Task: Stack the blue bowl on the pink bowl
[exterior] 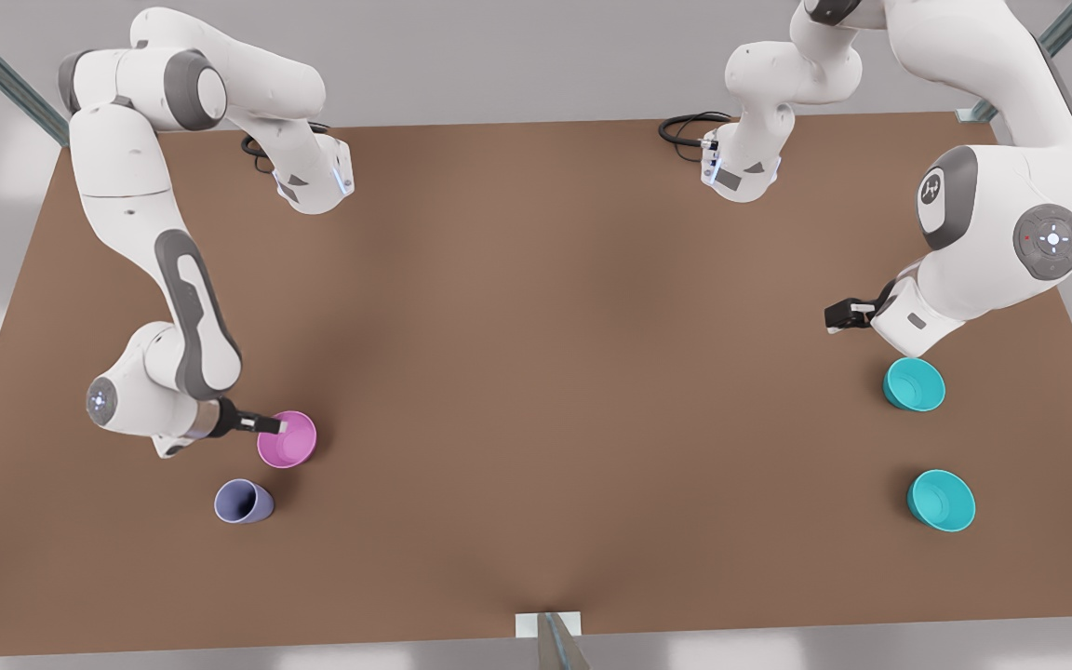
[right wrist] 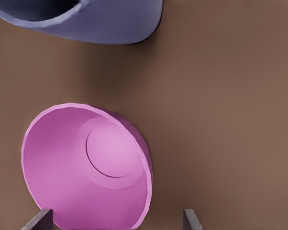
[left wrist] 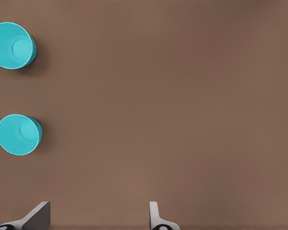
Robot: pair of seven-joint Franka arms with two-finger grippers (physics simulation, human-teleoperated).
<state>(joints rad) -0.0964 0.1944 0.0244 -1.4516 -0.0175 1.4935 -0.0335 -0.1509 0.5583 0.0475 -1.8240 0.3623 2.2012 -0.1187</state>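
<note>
The pink bowl stands upright at the front view's left, near the table's front. My right gripper hovers at its rim, open, with one finger over the bowl and the other past its outer side. Two alike blue bowls stand at the front view's right: one farther back and one nearer the front. My left gripper hangs open and empty, above the table just beside the farther bowl.
A lavender-blue cup sits close to the pink bowl, toward the table's front edge. The brown table stretches wide between the two arms. Both arm bases and cables stand along the far edge.
</note>
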